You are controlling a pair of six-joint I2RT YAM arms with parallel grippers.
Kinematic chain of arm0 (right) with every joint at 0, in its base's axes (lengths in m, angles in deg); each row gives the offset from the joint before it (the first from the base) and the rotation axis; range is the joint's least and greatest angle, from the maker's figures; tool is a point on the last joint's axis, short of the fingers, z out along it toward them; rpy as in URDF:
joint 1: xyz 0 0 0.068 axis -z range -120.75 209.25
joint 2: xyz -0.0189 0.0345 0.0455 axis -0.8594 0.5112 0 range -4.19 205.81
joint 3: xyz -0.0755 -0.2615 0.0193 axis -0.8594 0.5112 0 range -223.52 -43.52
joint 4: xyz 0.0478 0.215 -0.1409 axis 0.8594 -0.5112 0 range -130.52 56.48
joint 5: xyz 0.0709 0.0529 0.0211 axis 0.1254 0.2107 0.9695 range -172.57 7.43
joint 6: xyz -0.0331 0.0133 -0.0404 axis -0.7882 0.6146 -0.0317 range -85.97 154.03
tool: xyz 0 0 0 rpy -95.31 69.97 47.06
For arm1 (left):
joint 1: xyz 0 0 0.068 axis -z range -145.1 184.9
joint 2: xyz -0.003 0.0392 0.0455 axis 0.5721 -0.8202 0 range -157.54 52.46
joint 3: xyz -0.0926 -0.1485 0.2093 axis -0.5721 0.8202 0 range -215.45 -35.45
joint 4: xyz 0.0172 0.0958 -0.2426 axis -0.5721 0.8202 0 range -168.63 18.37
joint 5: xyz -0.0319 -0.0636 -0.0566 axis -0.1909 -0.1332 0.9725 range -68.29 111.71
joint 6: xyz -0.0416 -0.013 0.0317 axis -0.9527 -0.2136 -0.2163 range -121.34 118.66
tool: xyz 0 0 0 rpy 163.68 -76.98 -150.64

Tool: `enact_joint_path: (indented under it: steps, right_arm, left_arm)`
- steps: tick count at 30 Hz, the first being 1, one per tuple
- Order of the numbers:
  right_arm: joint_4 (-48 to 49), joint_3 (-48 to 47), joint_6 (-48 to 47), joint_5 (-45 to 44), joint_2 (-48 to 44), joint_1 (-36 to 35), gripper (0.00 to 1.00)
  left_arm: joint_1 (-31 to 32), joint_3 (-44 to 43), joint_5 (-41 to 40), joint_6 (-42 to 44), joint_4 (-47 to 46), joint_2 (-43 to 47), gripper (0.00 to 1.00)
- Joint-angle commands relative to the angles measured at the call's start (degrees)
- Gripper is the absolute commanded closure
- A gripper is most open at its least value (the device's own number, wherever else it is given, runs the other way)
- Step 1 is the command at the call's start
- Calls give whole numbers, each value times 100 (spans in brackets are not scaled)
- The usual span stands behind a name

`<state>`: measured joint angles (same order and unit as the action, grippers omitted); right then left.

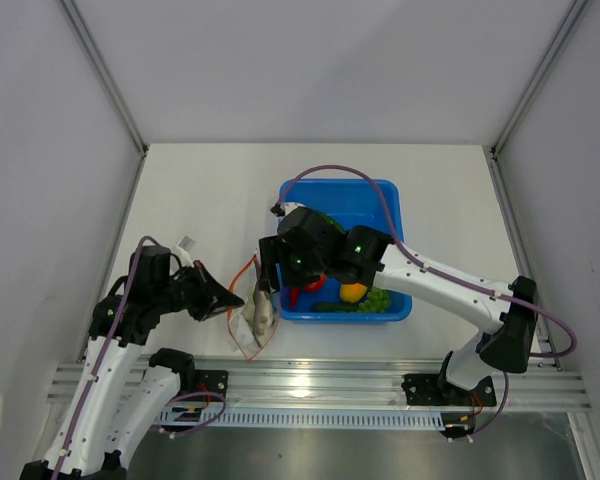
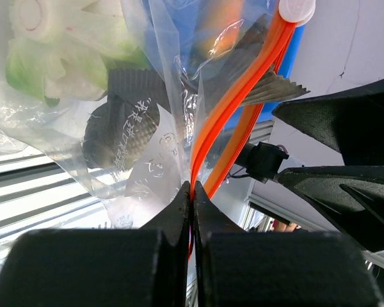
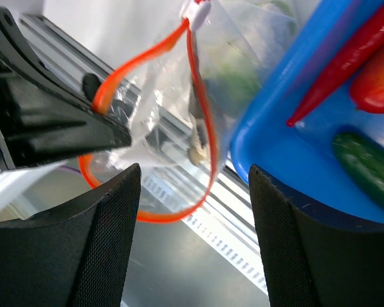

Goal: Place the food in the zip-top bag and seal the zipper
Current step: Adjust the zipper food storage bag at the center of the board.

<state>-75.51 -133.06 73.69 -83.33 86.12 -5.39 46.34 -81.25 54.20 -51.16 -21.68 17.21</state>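
The zip-top bag (image 1: 252, 325) hangs between the grippers, left of the blue tub (image 1: 390, 200). My left gripper (image 1: 228, 300) is shut on the bag's red-orange zipper (image 2: 208, 137) at the mouth edge. The white-green cauliflower (image 2: 57, 38) is inside the bag, and a grey fish (image 1: 263, 312) shows through the plastic. My right gripper (image 1: 267, 272) is open and empty just above the bag's open mouth (image 3: 198, 128). The red chili (image 3: 345, 64), an orange-yellow fruit (image 1: 353, 292), green grapes (image 1: 377, 300) and a long green vegetable (image 3: 368, 166) lie in the tub.
The tub's near left corner (image 3: 275, 147) sits right beside the bag. The zipper's white slider (image 2: 296, 9) is at the far end of the strip. The metal rail (image 1: 310, 385) runs along the table's near edge below the bag.
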Motion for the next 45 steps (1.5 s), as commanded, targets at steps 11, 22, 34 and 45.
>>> enact_joint_path:
  steps: [11,22,34,45]
  right_arm:
    - [-477,191,-1074,488,-391,268,57]
    - [-90,-187,-1338,805,180,277,59]
    - [8,-712,-1759,551,1138,426,100]
    - [-1723,-5696,-2086,822,2686,531,100]
  left_arm:
    - [-28,-254,108,219,-175,-360,99]
    - [-28,-395,179,289,-228,-589,99]
    - [-37,-438,179,341,-386,-659,99]
    - [-37,-1994,-1007,1212,790,-766,100]
